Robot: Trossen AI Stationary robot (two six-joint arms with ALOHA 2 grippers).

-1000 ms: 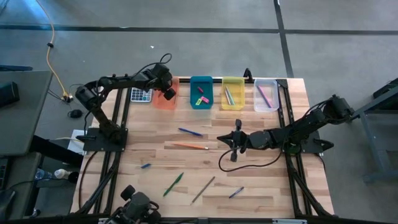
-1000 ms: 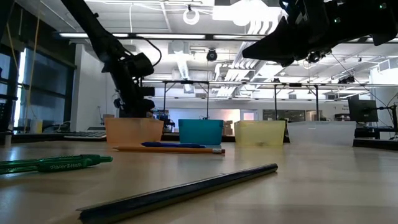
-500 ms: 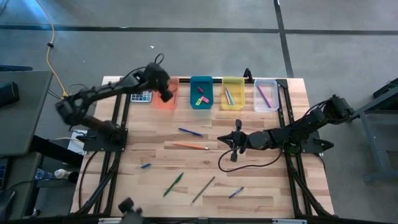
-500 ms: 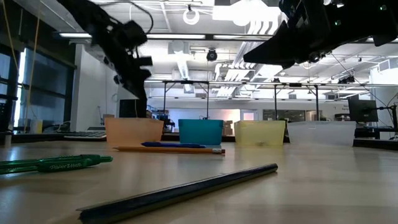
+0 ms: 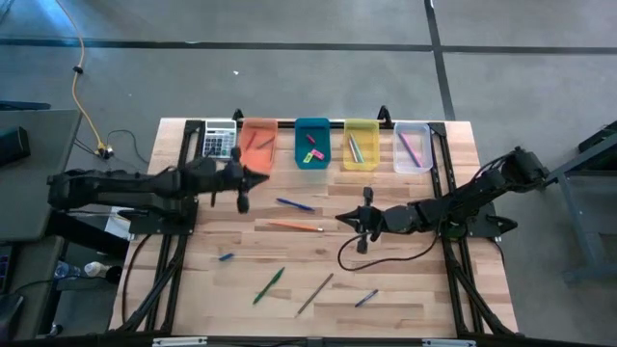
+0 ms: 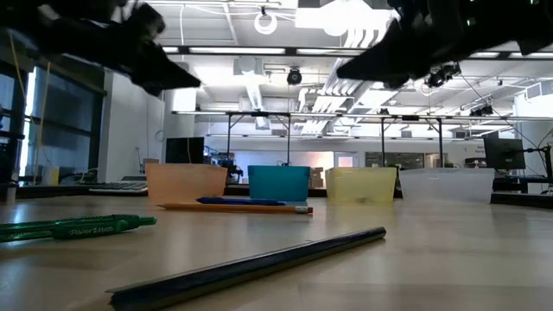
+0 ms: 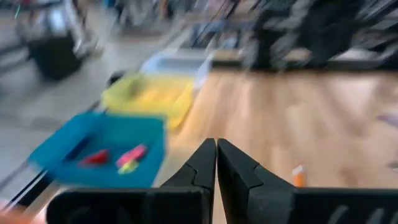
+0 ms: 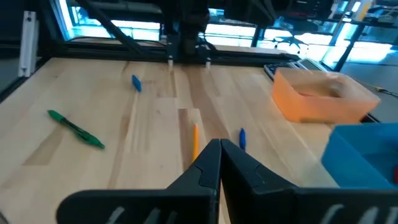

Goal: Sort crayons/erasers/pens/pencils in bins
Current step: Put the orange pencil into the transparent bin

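From above, four bins line the far edge of the table (image 5: 405, 280): the orange bin (image 5: 256, 145), the teal bin (image 5: 311, 143) with pink and yellow-green erasers (image 5: 311, 153) in it, the yellow bin (image 5: 362, 145) holding thin sticks, and the clear bin (image 5: 413, 147) holding a purple stick. A grey calculator (image 5: 220, 139) lies beside the orange bin. The left hand (image 5: 243, 202) hangs over the table near the orange bin, fingers together and empty. The right hand (image 5: 363, 241) sits mid-table, fingers together, also empty. Between them lie a blue pen (image 5: 294, 203) and an orange pencil (image 5: 295, 226). Nearer the front edge lie a green pen (image 5: 269, 285), a dark pencil (image 5: 315, 294) and two short blue pieces (image 5: 365, 298).

From table height, the dark pencil (image 6: 251, 266) and green pen (image 6: 73, 228) lie in front, with the orange pencil (image 6: 233, 208) and blue pen (image 6: 240, 201) before the row of bins (image 6: 279, 183).

The left wrist view, blurred, shows closed fingers (image 7: 202, 163) and the teal bin (image 7: 99, 149) with erasers (image 7: 130, 157).

The right wrist view shows closed fingers (image 8: 208, 165), the green pen (image 8: 76, 129), the orange bin (image 8: 323, 96) and the orange pencil (image 8: 194, 140).
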